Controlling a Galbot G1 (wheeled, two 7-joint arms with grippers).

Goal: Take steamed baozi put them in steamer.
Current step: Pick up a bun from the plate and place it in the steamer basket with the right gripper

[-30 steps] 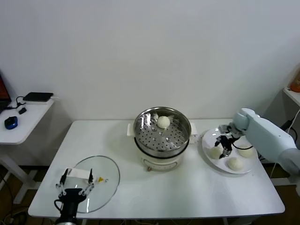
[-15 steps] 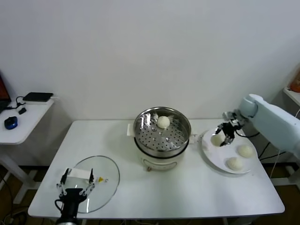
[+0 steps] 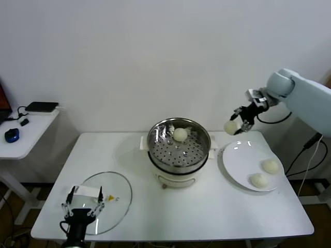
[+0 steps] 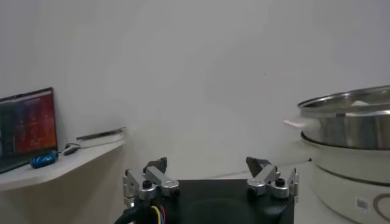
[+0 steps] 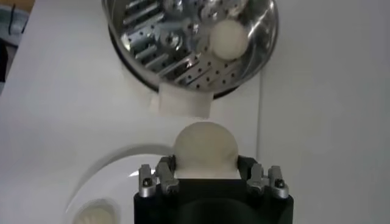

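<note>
Carrying one baozi (image 3: 230, 127) pinched between its fingers, our right gripper (image 3: 239, 122) now hangs in the air between the plate (image 3: 238, 164) and the steamer (image 3: 179, 143), well above the bench (image 3: 207, 212). A second ago that gripper was down on the plate around this bun; half a second ago it had just lifted clear; it has since risen and shifted toward the steamer. The right wrist view confirms the grasp and shows the perforated basket ahead. One bun (image 3: 180, 134) already lies at the far side of the basket floor, and two more (image 3: 270, 166) (image 3: 258, 180) remain on the plate. We judge the task about one quarter complete, with this second transfer mid-carry. Our left gripper (image 3: 83, 206) stays parked over the glass lid (image 3: 116, 199), fingers spread, holding nothing.
</note>
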